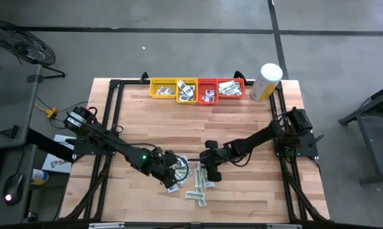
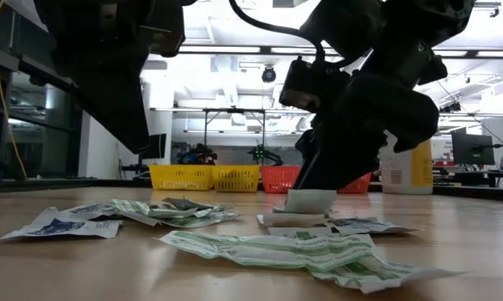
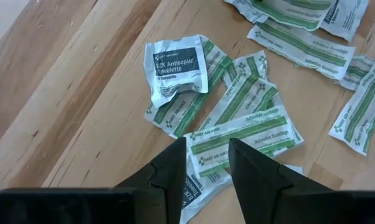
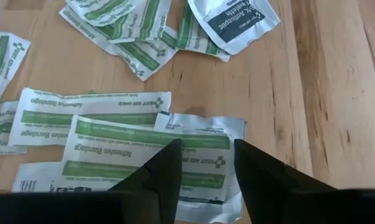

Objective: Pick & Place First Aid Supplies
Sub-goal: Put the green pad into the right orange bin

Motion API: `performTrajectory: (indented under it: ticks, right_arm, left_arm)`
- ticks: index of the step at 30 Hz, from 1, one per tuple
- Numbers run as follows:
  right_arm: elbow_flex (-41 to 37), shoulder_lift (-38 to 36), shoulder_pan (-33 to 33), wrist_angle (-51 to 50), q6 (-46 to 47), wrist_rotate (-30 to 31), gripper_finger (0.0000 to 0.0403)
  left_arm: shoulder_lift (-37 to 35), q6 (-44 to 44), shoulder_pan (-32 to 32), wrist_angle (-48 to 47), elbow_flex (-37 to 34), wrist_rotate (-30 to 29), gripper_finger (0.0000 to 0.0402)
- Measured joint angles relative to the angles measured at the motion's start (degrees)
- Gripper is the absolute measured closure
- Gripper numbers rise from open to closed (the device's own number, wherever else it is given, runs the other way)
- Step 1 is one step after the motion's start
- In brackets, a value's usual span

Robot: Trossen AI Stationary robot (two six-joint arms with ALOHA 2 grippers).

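The first aid supplies [image 1: 190, 180] lie in a loose heap at the 6 o'clock edge of the wooden surface [image 1: 134, 114], between the two arms. They are thin paper packets: judged very light, limp, crinkled, and prone to slide or lift in pairs where they overlap. A sound hold would be a pinch across a free edge or a raised corner, not the flat middle.

Count, left wrist view: one white square antiseptic towelette [image 3: 175, 67] fully seen, roughly ten green-striped bandage strips [image 3: 243, 134]; overlap prevents an exact total. More packets sit in the trays.

Trays at 12 o'clock: two yellow trays [image 1: 173, 89], two red trays [image 1: 221, 89]. One white-and-yellow canister [image 1: 265, 81] at about 1 o'clock.

Left hand [image 3: 206, 168] hangs over the heap's 9 o'clock side, fingers parted, straddling a strip; no pinch is evident. Right hand [image 4: 206, 165] is at the 3 o'clock side, fingers parted over a strip [image 4: 151, 144]; contact cannot be confirmed.
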Motion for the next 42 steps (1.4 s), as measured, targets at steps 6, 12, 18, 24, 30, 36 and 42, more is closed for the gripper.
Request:
performTrajectory:
  ticks: [6,12,18,24,30,36,42]
  right_arm:
    - [0.0,0.0,0.0,0.2,1.7,0.4,0.0309]
    - [0.0,0.1,0.0,0.4,2.7,-0.5,0.0356]
    - [-0.2,-1.3,0.0,-0.1,5.0,-0.6,0.0396]
    - [-0.2,-5.5,0.0,0.0,5.2,-0.7,0.04]
    - [-0.2,-11.4,-0.1,-1.4,6.4,2.9,0.0401]
    - [-0.2,-19.3,-1.8,-9.3,6.4,9.0,0.0402]
    - [-0.1,-27.1,-6.9,-19.7,1.7,11.6,0.0402]
  left_arm:
    - [0.0,-0.9,0.0,0.0,0.0,0.1,0.0283]
    - [0.0,-0.9,0.0,0.1,0.0,0.1,0.0283]
    - [0.0,-1.1,0.0,0.8,0.0,0.2,0.0283]
    - [0.0,-1.2,0.0,1.0,0.0,0.1,0.0283]
    - [0.0,-1.2,0.0,1.6,0.0,0.1,0.0283]
    - [0.0,-0.8,0.0,2.2,0.0,-1.2,0.0283]
    - [0.0,-0.8,0.1,2.4,0.0,-3.9,0.0283]
